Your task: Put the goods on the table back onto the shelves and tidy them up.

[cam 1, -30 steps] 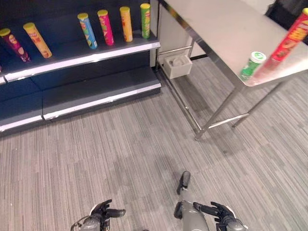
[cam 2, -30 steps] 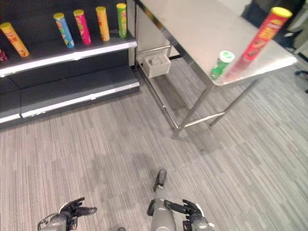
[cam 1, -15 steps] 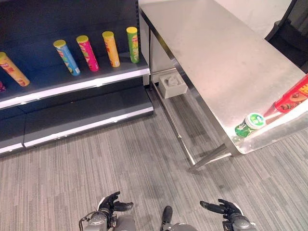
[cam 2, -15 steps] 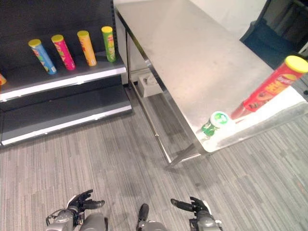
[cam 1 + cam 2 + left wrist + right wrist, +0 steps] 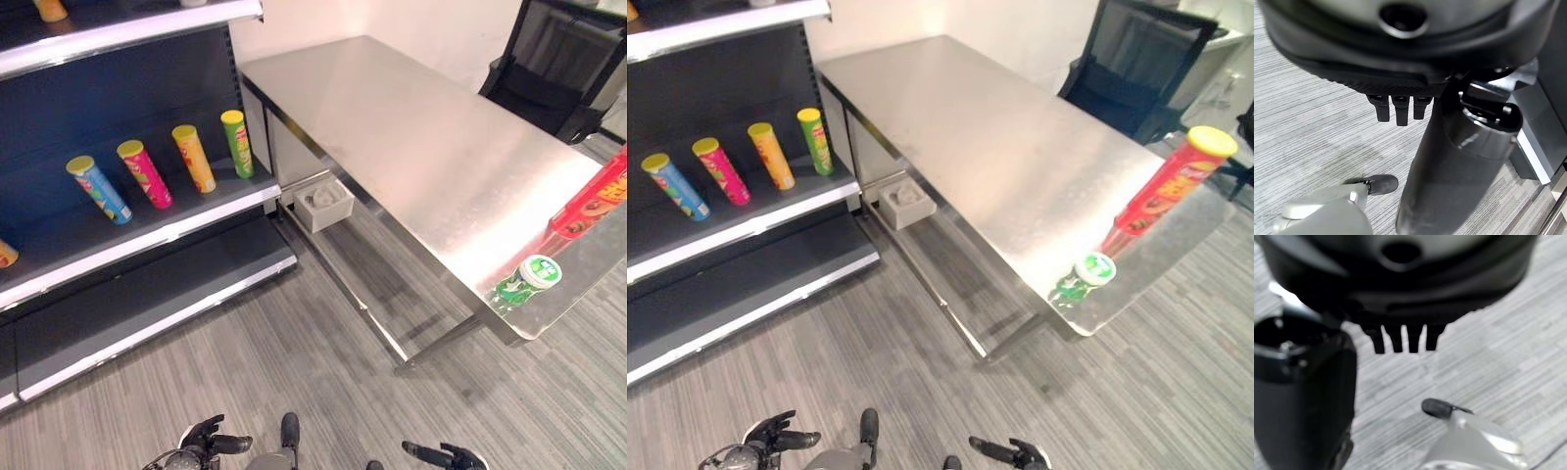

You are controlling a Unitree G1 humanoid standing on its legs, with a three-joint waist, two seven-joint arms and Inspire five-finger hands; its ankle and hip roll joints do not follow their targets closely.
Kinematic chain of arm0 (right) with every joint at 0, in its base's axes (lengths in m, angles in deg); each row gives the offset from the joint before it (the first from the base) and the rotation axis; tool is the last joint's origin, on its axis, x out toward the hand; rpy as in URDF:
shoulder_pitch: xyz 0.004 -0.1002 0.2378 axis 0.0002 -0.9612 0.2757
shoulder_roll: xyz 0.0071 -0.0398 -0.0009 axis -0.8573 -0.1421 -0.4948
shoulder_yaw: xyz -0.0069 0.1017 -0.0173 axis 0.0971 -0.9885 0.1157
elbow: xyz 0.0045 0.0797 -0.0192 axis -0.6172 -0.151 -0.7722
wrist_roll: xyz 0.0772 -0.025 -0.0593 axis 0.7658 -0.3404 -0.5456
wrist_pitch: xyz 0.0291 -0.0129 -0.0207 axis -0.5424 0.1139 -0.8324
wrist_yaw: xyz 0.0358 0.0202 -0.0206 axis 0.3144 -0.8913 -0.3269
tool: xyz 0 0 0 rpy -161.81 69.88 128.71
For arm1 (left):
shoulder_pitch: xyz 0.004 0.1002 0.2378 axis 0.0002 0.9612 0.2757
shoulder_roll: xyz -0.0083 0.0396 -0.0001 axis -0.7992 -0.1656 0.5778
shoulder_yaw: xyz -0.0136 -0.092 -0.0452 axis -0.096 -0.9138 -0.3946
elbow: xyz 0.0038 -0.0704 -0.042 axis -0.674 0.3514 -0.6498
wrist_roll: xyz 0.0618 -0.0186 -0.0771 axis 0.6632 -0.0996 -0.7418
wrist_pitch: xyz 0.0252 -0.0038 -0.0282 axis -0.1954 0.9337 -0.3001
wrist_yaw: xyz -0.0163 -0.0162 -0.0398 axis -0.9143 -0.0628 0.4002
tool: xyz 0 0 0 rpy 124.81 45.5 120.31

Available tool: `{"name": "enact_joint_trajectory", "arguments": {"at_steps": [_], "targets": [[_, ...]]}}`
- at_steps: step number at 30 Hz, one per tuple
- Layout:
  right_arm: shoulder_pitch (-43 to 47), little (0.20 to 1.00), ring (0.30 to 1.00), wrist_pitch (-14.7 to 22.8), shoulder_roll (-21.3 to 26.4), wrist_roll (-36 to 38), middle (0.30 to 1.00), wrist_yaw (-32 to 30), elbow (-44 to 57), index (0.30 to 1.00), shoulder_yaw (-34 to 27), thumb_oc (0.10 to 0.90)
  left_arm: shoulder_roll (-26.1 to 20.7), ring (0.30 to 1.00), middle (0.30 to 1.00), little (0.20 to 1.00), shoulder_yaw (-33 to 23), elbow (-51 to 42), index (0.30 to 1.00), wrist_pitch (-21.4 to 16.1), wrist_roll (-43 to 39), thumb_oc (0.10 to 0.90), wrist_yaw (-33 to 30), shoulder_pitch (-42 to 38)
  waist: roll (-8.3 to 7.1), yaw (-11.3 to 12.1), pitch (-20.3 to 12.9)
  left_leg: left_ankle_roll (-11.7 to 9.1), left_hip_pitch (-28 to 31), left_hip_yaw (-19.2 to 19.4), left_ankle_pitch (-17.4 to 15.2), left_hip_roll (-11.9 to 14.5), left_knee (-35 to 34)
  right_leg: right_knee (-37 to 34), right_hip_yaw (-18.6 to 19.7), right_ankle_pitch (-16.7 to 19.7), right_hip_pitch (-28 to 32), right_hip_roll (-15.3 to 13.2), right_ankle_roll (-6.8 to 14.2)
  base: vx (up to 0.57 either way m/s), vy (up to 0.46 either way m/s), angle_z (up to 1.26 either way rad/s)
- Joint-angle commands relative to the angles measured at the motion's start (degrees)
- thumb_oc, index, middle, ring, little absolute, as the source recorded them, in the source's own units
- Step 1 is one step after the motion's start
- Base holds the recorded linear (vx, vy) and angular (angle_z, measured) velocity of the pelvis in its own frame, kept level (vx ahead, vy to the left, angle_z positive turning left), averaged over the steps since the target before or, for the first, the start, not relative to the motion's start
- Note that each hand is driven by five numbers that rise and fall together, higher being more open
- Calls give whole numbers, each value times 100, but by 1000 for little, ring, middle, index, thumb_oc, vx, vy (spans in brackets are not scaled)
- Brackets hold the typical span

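Two cans (image 5: 1167, 187) upright on table (image 5: 999, 157) | left hand (image 5: 201, 443), right hand (image 5: 446, 456) relaxed, empty

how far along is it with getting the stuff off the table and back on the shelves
Done: four cans stand in a row on the shelf. In hand: nothing; the left hand and right hand hang low and open over the floor. Left: the red can and green can on the table.
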Motion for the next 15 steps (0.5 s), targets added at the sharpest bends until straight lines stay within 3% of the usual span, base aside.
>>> {"name": "enact_joint_trajectory", "arguments": {"at_steps": [1,4,5,6,7,8,11,13,15], "targets": [[121,900,900,85,628,269,900,-462,107,900,-438,800,11,900,900,900,16,141,900,-156,177,800,-84,-97,58,138,5,-368,434,75,-806,375,55,27,-121,357,-661,193,139,40,64,-15],[30,900,900,132,797,429,900,-618,235,900,-814,800,-38,900,900,900,-31,89,900,-168,180,800,-108,-67,23,115,-3,-355,470,128,-847,376,55,27,-79,374,-659,175,163,27,37,-20],[-57,900,900,170,955,570,900,-720,389,900,-1128,800,-63,900,900,900,-76,75,900,-174,211,800,-114,-37,1,83,-17,-348,500,171,-876,379,55,27,-68,377,-655,174,181,81,94,-21],[-377,900,900,280,1386,757,900,-1019,889,900,-1932,800,-33,900,900,900,-134,36,900,-160,277,800,-76,55,-25,-5,-66,-331,562,223,-945,377,55,27,-35,377,-647,160,215,66,76,-19],[-377,900,900,280,1386,757,900,-1019,889,900,-1932,800,-33,900,900,900,-134,36,900,-160,277,800,-76,55,-25,-5,-66,-331,562,223,-945,377,55,27,-35,377,-647,160,215,87,83,-10],[-623,900,900,352,1692,646,900,-1255,1634,900,-2451,800,31,900,900,900,-190,48,900,-136,360,800,-46,100,-38,-75,-107,-318,611,243,-999,376,55,27,-9,366,-632,154,231,52,34,-8],[-766,900,900,697,2286,435,900,-1378,3315,900,-3155,800,99,900,900,900,-205,79,900,-127,527,800,20,111,-56,-172,-172,-308,695,286,-1058,384,55,27,46,341,-615,159,234,51,33,-10],[-694,900,900,759,2453,419,900,-1315,3714,900,-3194,800,112,900,900,900,-181,87,900,-116,570,800,39,105,-45,-166,-176,-311,716,299,-1067,390,55,27,69,335,-615,164,228,22,10,-22],[-575,900,900,914,2845,338,900,-936,4950,900,-3179,800,86,900,900,900,-106,-2,900,-115,719,800,141,153,-48,-154,-216,-320,749,306,-1083,407,55,27,94,319,-610,172,221,27,-8,-12]]}}
